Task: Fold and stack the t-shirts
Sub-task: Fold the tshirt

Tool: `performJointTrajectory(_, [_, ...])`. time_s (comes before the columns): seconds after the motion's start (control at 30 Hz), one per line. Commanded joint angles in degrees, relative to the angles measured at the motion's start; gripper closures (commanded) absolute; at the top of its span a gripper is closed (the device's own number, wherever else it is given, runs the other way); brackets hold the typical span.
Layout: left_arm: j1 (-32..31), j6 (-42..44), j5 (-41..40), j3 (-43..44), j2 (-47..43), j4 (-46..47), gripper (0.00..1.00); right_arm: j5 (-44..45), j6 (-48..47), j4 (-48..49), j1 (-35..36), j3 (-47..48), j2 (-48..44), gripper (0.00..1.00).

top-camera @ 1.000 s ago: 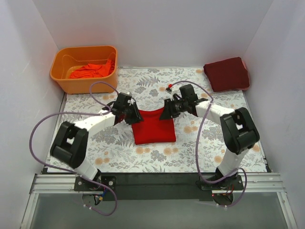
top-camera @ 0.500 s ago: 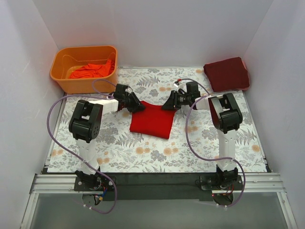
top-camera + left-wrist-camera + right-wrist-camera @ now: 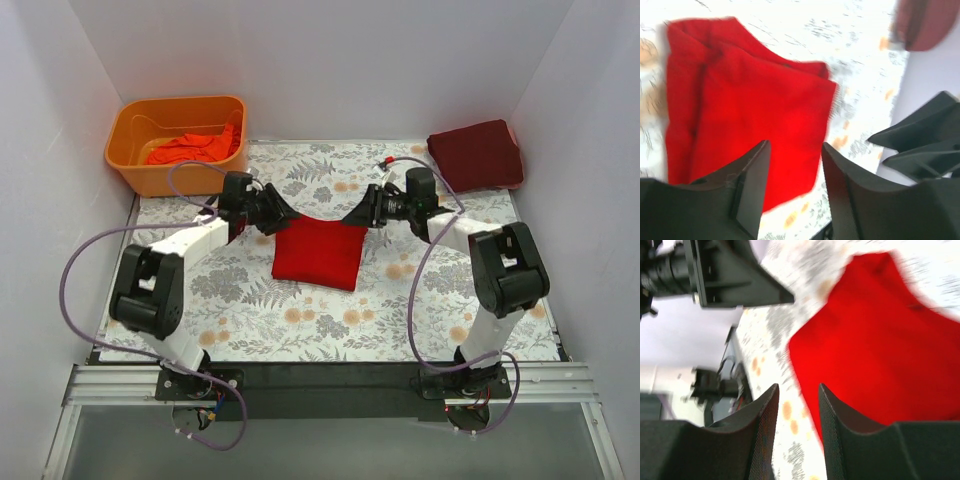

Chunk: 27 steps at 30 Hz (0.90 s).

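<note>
1. On the floral surface [image 3: 300, 320], near its middle, a folded bright red t-shirt [image 3: 318, 252] lay flat.
2. We saw the left hand [image 3: 278, 214] at the shirt's far left corner, its fingers apart with nothing between them.
3. The right hand [image 3: 357, 217] hung at the far right corner, fingers likewise parted and, as far as the blurred wrist view let us judge, empty.
4. A folded dark maroon t-shirt [image 3: 476, 154] sat at the far right; orange-red t-shirts [image 3: 190, 148] lay in the orange tub [image 3: 140, 178].
</note>
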Motion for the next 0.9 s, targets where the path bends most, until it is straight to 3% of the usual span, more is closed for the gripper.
performJointTrajectory(0.0, [-1.8, 0.3, -1.8, -4.9, -9.0, -1.2, 0.58, -5.2, 2.0, 4.5, 4.7, -6.1, -4.0, 0.56])
performJointTrajectory(0.17, [-2.7, -0.7, -2.5, -15.6, -12.5, 0.0, 0.74, -8.1, 4.0, 10.1, 11.2, -12.5, -2.5, 0.56])
performJointTrajectory(0.3, [-2.3, -0.6, -8.8, -19.1, -10.2, 0.7, 0.80, -7.5, 3.4, 12.0, 10.6, -15.3, 1.9, 0.57])
performJointTrajectory(0.4, [-1.1, -1.9, -8.8, -18.8, -6.3, -2.4, 0.85, -7.3, 2.6, 12.0, 8.2, -16.1, 5.8, 0.58])
performJointTrajectory(0.63, [-1.0, -6.4, -5.6, -24.5, -13.9, -2.9, 0.84, -9.4, 1.4, 11.5, -0.9, -19.5, 6.3, 0.60])
performJointTrajectory(0.77, [-1.6, -7.3, -3.5, -24.9, -20.0, -2.1, 0.80, -11.3, 3.7, 11.4, -1.6, -16.2, 1.6, 0.60])
performJointTrajectory(0.87, [-1.6, -5.9, -6.1, -22.1, -19.5, -0.3, 0.78, -9.8, 5.6, 11.4, -1.7, -12.7, 0.4, 0.59])
